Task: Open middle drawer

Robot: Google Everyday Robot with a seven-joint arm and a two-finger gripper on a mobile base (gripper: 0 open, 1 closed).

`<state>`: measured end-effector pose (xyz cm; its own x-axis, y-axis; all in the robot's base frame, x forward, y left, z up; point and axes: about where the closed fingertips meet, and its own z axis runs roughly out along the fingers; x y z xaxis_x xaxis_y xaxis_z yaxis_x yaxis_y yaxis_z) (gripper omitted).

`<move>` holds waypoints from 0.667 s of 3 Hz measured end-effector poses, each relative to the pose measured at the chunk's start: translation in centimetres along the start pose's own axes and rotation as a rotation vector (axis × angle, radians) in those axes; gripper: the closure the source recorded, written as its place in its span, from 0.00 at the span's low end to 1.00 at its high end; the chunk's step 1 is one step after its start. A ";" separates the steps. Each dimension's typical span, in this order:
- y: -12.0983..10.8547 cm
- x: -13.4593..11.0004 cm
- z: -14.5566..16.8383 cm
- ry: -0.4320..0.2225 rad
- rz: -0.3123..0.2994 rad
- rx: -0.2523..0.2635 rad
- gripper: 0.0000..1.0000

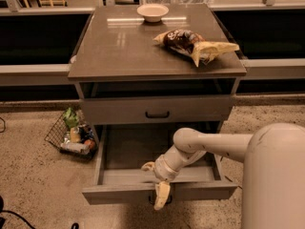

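The middle drawer (119, 149) is pulled far out of the grey-brown cabinet, and its inside looks empty. Its flat front (114, 193) faces me, with the dark bar handle (153, 203) partly hidden. My gripper (155, 181) is at the middle of that front's top edge. Its fingers are spread: one finger (162, 195) hangs down over the front by the handle, the other (147, 166) lies inside the drawer. The drawer above (157, 109) is shut, with its dark handle showing. Anything below the open drawer is hidden.
On the cabinet top (119, 46) stand a white bowl (152, 12) and a chip bag (198, 45). A wire basket (71, 135) of items sits on the floor at the left. My arm (214, 144) and body (276, 175) fill the lower right.
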<state>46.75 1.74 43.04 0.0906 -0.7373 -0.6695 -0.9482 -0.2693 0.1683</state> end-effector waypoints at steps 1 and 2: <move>1.5 -1.1 -3.0 0.013 -0.049 0.040 0.00; 3.3 -3.2 -7.8 0.037 -0.125 0.117 0.00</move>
